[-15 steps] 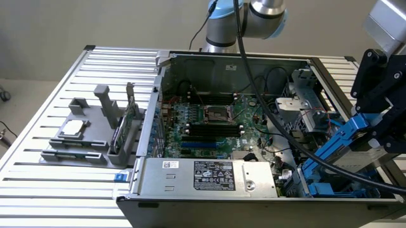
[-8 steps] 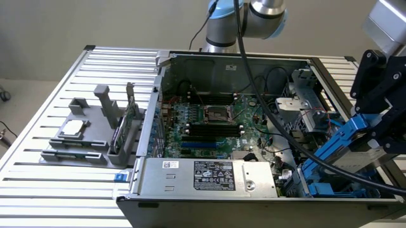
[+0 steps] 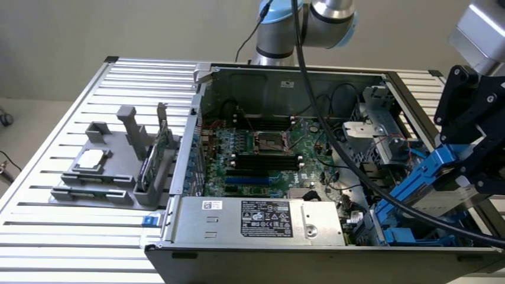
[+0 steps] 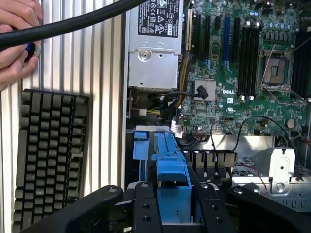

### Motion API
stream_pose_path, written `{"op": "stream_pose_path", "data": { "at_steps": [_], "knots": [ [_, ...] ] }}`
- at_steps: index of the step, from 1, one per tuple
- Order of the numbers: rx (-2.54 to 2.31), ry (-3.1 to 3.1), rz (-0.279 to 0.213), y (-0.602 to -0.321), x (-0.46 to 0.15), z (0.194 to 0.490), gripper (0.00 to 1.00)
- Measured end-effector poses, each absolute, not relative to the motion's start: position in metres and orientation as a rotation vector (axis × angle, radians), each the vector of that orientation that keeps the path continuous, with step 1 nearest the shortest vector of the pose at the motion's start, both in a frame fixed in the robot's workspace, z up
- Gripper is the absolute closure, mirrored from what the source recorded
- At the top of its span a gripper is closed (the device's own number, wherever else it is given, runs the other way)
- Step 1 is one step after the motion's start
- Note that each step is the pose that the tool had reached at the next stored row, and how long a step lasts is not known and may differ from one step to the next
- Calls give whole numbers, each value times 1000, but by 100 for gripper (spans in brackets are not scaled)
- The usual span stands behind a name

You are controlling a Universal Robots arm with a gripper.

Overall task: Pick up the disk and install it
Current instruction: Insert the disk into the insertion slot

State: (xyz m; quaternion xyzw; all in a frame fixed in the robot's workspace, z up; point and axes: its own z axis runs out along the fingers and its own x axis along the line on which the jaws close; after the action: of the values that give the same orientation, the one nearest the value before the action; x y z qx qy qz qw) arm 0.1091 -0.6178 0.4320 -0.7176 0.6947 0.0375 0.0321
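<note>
The disk (image 3: 439,198) is a silver-grey drive in a blue plastic carrier. It hangs tilted over the drive bay at the front corner of the open computer case (image 3: 276,74), on the exterior view's right. My black gripper (image 3: 467,168) is shut on it from above. In the wrist view the blue carrier of the disk (image 4: 171,174) sits clamped between my two black fingers (image 4: 146,208), pointing toward the blue bay rails (image 4: 140,145) at the case edge. The drive's label is hidden.
Inside the case lie the motherboard (image 3: 261,148) and the power supply (image 3: 261,219). A grey fixture (image 3: 103,171) with a chip and cards stands on the slatted table at the exterior view's left. A keyboard (image 4: 48,155) and a person's hand (image 4: 17,43) are beside the case. A black cable (image 3: 332,130) crosses above it.
</note>
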Motion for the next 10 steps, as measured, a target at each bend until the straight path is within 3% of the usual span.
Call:
{"op": "stream_pose_path", "data": {
  "at_steps": [10],
  "knots": [
    [-2220, 2131, 125, -619, 109, 426, 67]
  ]
}}
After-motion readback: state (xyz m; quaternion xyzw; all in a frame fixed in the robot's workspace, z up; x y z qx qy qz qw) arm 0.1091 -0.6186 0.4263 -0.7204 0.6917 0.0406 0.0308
